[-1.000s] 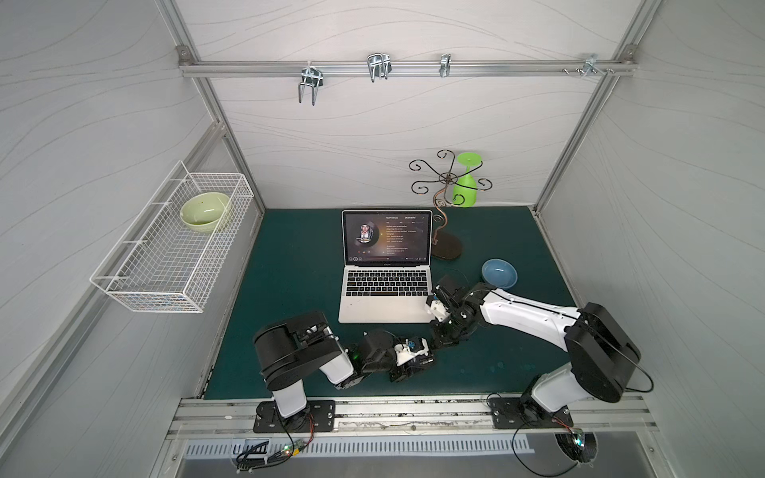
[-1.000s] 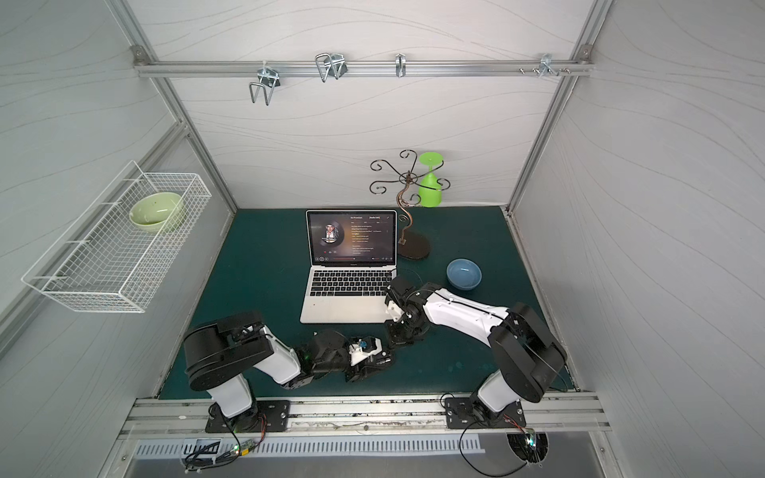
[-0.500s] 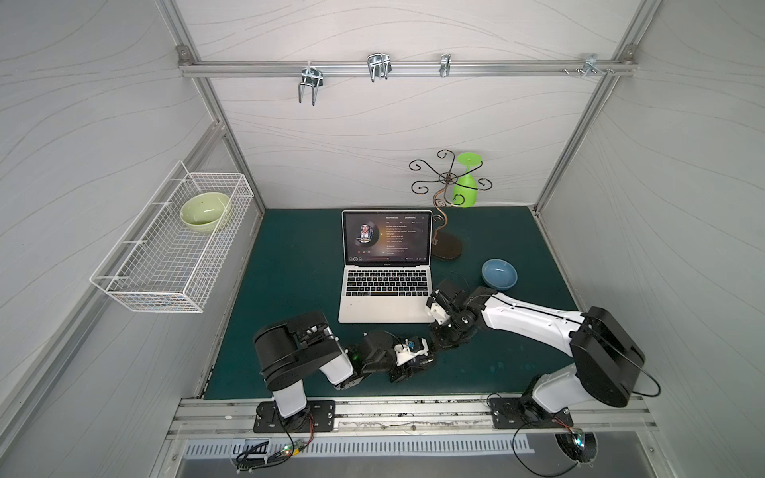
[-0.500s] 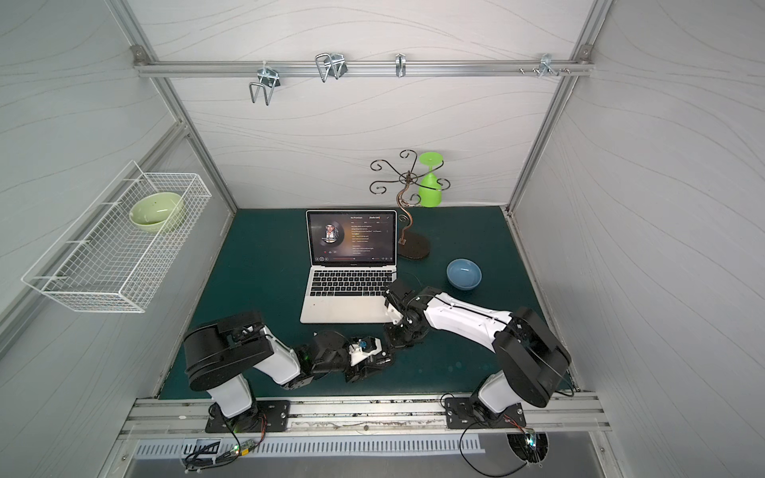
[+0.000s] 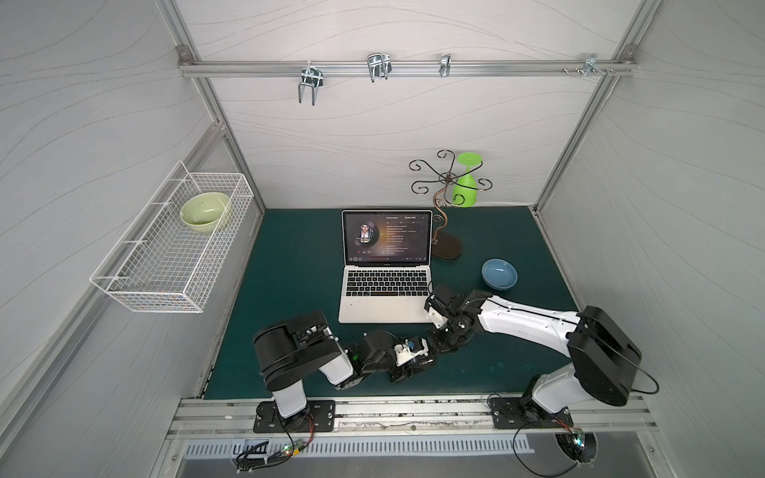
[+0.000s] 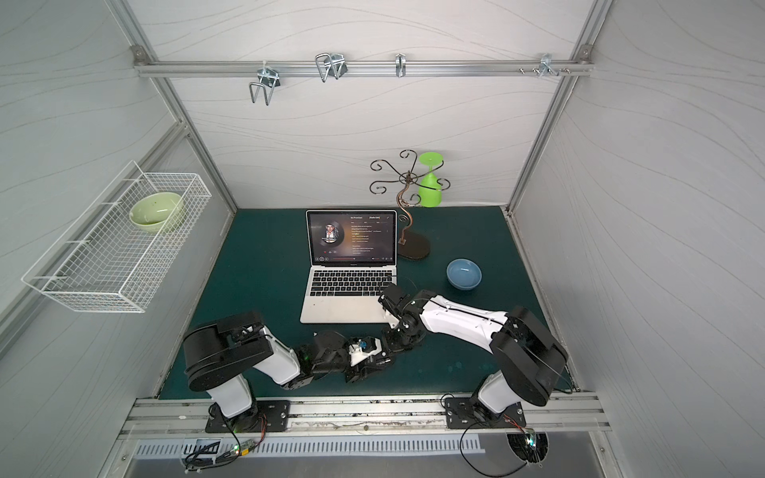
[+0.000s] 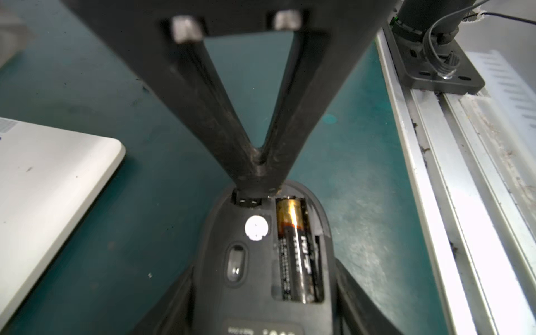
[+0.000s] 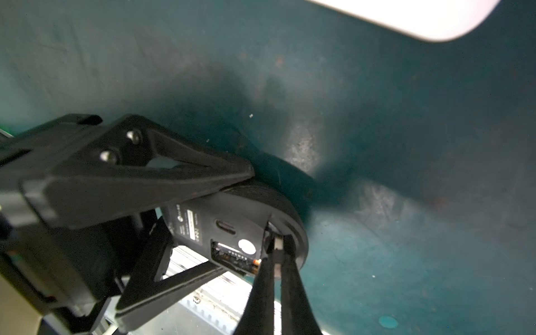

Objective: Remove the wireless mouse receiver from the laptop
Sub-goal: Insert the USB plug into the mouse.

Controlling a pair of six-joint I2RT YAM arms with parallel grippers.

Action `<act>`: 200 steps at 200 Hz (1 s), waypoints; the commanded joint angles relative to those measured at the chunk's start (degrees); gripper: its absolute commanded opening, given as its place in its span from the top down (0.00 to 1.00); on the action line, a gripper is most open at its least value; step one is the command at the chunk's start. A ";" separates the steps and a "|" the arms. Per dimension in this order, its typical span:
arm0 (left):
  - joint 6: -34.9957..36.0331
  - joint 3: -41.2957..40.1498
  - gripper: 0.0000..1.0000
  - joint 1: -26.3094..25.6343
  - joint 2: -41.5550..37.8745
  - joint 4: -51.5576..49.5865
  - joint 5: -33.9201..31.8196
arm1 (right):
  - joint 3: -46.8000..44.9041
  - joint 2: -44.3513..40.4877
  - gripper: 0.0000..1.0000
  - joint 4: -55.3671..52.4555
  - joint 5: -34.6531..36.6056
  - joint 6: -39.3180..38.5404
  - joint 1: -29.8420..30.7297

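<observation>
The upturned mouse (image 7: 223, 232) is gripped by the left pincer (image 8: 235, 223); the receiver (image 8: 278, 242) is pinched by the closed right pincer (image 7: 258, 178) at the mouse's slot.

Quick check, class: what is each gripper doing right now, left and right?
Left gripper: closed on the upturned black mouse.
Right gripper: shut, pinching the wireless mouse receiver at the mouse's slot.

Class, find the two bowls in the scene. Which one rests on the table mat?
The blue bowl, sitting on the dark green mat right of the laptop. The pale green bowl instead lies in the white wire basket on the wall.
</observation>
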 commanded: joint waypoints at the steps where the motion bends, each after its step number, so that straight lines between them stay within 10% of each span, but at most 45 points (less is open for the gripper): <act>1: 0.37 -0.22 1.00 -0.25 -0.82 -0.08 -0.98 | 0.78 -0.03 1.00 -4.16 0.59 0.28 1.28; 122: 0.73 -0.41 1.00 -0.87 -0.97 0.06 -1.45 | 4.06 4.95 1.00 -1.52 -1.60 0.94 3.30; 200: 0.65 -0.45 1.00 -0.87 -0.48 0.48 -1.79 | 3.38 3.77 0.55 -0.17 -2.28 1.54 3.42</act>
